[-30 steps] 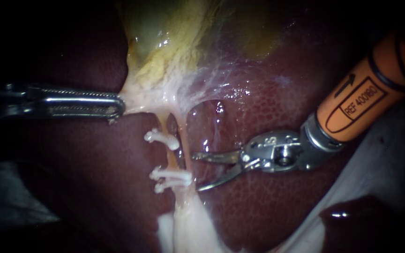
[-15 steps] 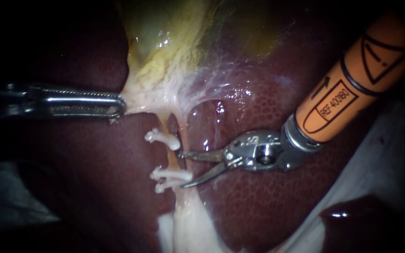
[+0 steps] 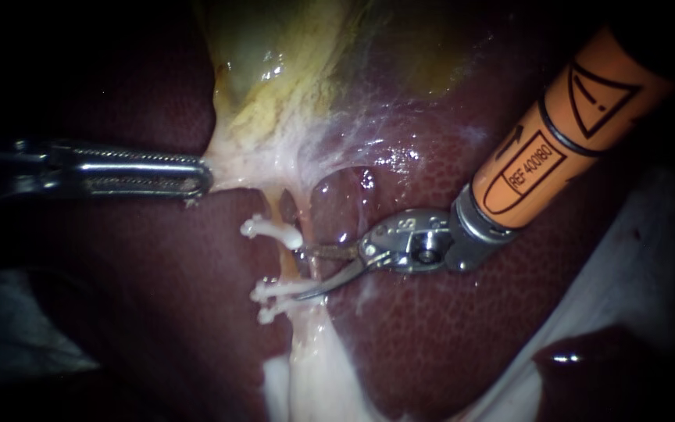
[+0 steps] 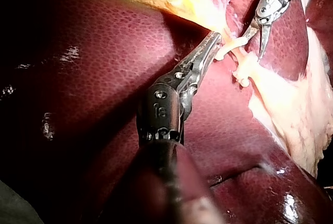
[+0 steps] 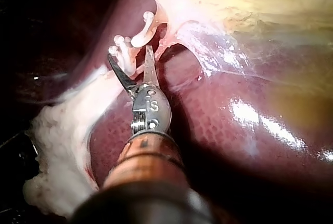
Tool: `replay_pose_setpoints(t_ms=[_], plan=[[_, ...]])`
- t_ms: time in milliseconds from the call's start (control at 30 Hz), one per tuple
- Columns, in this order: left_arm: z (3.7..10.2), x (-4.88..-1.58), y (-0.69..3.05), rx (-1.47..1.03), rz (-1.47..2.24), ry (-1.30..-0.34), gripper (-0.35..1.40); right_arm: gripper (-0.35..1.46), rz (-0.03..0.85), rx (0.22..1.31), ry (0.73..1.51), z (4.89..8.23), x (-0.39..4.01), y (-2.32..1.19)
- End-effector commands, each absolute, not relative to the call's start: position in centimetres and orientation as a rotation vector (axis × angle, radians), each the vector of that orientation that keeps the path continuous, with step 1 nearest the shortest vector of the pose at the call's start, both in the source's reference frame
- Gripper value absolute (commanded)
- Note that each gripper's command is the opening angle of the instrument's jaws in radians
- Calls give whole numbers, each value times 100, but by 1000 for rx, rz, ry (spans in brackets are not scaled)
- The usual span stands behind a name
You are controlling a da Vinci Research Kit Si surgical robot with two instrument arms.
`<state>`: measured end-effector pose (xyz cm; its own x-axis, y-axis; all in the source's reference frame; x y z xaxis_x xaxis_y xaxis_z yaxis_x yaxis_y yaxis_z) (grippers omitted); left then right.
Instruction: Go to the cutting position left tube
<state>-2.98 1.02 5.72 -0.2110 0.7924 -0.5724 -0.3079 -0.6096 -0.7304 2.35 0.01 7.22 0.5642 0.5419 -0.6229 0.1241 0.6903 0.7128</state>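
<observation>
A pale tube runs down from the gallbladder over the dark red liver. It carries one white clip above and two white clips below. My right instrument comes in on an orange shaft. Its thin blades are open, and their tips reach the tube in the stretch between the upper clip and the lower pair. In the right wrist view the open blades lie against the clips. My left instrument is shut on pale tissue at the gallbladder's lower end and holds it taut.
White fatty tissue hangs below the clips. A pale cloth lies at the right edge. Glistening membrane spans between the gallbladder and the liver above my right instrument.
My right instrument has moved left across the liver, and its open blades now reach the clipped tube between the clips. The left instrument has kept its hold and has not moved.
</observation>
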Motion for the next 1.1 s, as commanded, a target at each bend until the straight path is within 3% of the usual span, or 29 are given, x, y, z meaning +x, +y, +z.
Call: replay_pose_setpoints(t_ms=[33, 700, 1100], plan=[[572, -299, 103, -1299, 1899, -613, -35, 129, 278, 797, 961, 722, 235, 1], [572, -301, 102, -1299, 1898, -611, -35, 129, 218, 847, 1033, 716, 260, -13], [572, -302, 102, -1299, 1898, -611, -35, 129, 255, 806, 1073, 715, 294, -22]])
